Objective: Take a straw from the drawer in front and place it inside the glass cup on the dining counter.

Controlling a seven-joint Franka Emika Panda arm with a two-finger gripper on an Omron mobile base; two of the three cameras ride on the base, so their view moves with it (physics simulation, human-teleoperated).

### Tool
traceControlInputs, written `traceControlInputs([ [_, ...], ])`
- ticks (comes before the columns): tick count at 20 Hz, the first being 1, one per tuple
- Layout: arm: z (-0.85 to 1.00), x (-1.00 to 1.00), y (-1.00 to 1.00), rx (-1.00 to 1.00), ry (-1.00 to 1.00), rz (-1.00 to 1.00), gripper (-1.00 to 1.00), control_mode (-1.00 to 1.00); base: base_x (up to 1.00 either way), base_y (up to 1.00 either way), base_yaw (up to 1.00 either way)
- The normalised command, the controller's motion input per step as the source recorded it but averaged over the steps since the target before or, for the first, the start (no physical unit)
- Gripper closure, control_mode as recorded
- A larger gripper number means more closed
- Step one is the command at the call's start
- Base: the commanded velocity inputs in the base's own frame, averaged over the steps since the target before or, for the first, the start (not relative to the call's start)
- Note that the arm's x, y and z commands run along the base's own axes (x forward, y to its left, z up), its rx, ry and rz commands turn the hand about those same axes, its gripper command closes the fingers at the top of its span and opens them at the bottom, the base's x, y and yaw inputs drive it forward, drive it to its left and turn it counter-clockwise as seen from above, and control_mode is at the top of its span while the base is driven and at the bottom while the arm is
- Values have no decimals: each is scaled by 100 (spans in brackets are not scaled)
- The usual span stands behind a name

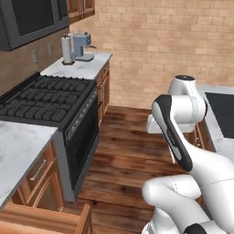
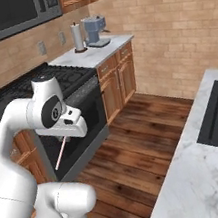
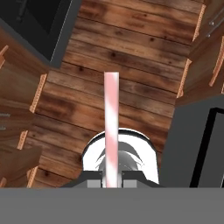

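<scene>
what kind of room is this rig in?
A rendered home kitchen: a black gas stove with a microwave above it, a coffee machine on the marble worktop, wooden cabinets and a brick wall. The claw holds a straw above the plank floor.

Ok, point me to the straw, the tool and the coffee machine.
straw (image 3: pixel 111 127), hand view, middle of its shaft
tool (image 3: pixel 111 178), hand view, between the fingertips gripping the straw
coffee machine (image 2: pixel 95 30), right base view, its blue-grey body

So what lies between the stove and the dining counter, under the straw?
Bare wooden floor only. In the right base view it runs between the stove and the dining counter; the straw hangs over it from the fingers.
</scene>
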Motion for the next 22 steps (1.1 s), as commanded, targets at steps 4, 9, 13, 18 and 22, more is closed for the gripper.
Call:
traceControlInputs([
  [4, 0, 0, 0, 0, 0, 0, 100, 100, -1, -37, -22],
  [9, 0, 0, 0, 0, 0, 0, 100, 100, 0, -23, -19],
  [13, 0, 0, 0, 0, 0, 0, 100, 100, 7, -14, -15],
  [18, 0, 0, 0, 0, 0, 0, 100, 100, 26, -4, -11],
  [22, 0, 0, 0, 0, 0, 0, 100, 100, 35, 0, -8],
])
